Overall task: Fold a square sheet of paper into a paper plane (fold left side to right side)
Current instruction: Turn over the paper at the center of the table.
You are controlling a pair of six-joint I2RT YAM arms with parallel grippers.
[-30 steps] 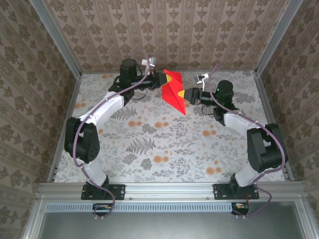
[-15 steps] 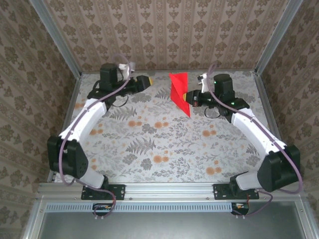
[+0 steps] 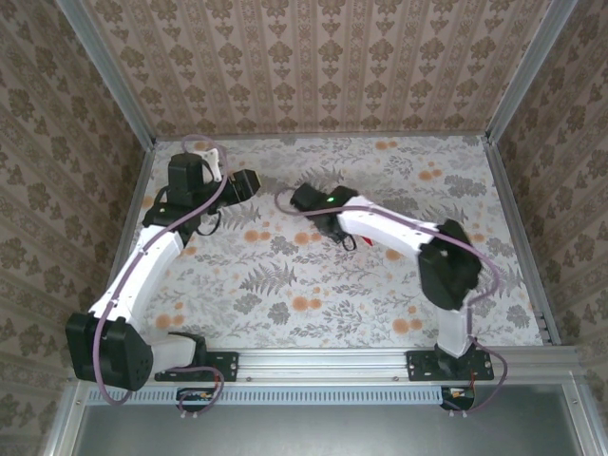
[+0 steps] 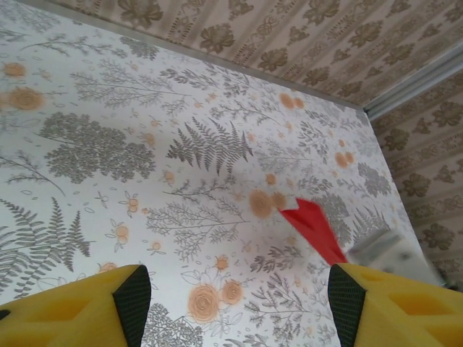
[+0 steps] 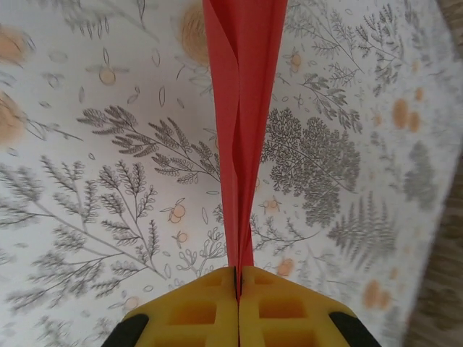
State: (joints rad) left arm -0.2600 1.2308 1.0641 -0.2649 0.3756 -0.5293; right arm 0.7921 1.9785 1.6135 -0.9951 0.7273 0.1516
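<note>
The red paper plane (image 5: 246, 108) is a narrow folded piece with a centre crease, seen edge-on in the right wrist view. It runs up from my right gripper (image 5: 238, 273), whose yellow fingers are shut on its near end above the table. From above, only a small bit of red paper plane (image 3: 350, 243) shows beside the right gripper (image 3: 340, 232), under the forearm near the table's middle. My left gripper (image 4: 235, 303) is open and holds nothing. It sits back at the far left (image 3: 245, 182). Past its right finger, the plane's red tip (image 4: 311, 228) shows.
The table (image 3: 285, 285) carries a printed cloth of grey ferns and orange flowers. Patterned walls and metal rails (image 3: 128, 104) close in the back and both sides. The right arm's elbow (image 3: 446, 266) stands over the right half of the table.
My left gripper has opened, let go of the paper and drawn back to the left. The right arm has come down with the paper, which has turned edge-on.
</note>
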